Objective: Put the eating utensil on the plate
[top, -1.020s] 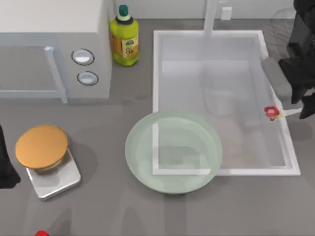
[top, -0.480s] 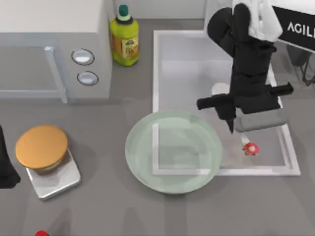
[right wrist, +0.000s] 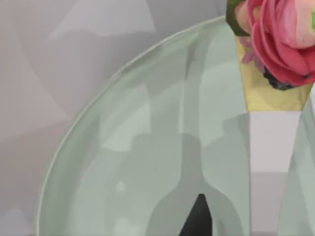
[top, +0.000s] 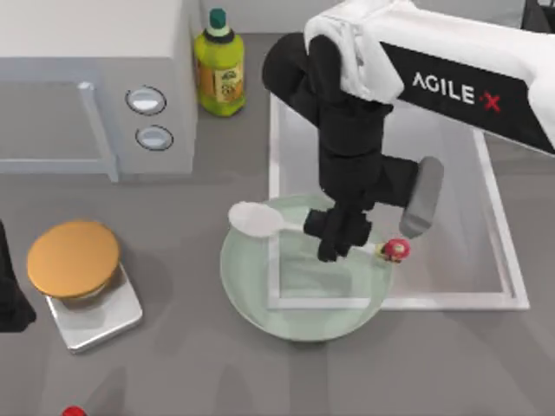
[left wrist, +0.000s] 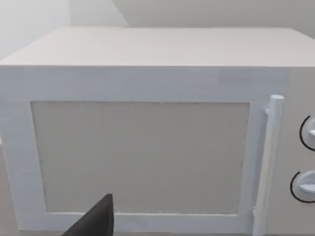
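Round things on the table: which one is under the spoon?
The green plate. The spoon, in the right tool, hangs over it; the orange disc sits far left.

Even soft light, faint shadows, no glare.

My right gripper (top: 347, 232) hangs over the plate (top: 260, 299), holding the spoon (top: 260, 220) across its far half. The microwave (top: 87, 87) stands far left, the bottle (top: 218, 65) just right of it, the scale (top: 82, 277) near left.
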Controlling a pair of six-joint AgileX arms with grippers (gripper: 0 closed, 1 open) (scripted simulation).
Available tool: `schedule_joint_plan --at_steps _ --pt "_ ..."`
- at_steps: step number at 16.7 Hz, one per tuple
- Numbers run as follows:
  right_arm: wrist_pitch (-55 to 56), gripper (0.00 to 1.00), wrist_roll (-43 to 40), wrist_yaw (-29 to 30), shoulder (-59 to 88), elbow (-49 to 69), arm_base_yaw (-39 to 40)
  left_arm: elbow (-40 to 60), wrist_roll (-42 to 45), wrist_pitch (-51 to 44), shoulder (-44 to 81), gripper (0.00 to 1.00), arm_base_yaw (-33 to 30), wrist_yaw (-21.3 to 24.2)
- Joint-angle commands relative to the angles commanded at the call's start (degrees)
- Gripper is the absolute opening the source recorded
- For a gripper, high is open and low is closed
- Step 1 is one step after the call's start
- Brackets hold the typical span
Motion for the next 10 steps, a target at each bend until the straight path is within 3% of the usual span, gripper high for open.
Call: schedule_joint_plan --at_steps 5,10 --pt "1.09 0.00 -12.75 0.83 -0.25 2.17 3.43 0.00 0.00 0.00 0.00 1.00 0.00 0.00" --pt "1.15 0.00 -13.60 0.90 -0.22 2.37 3.67 0.00 0.00 0.00 0.00 1.00 0.00 0.00"
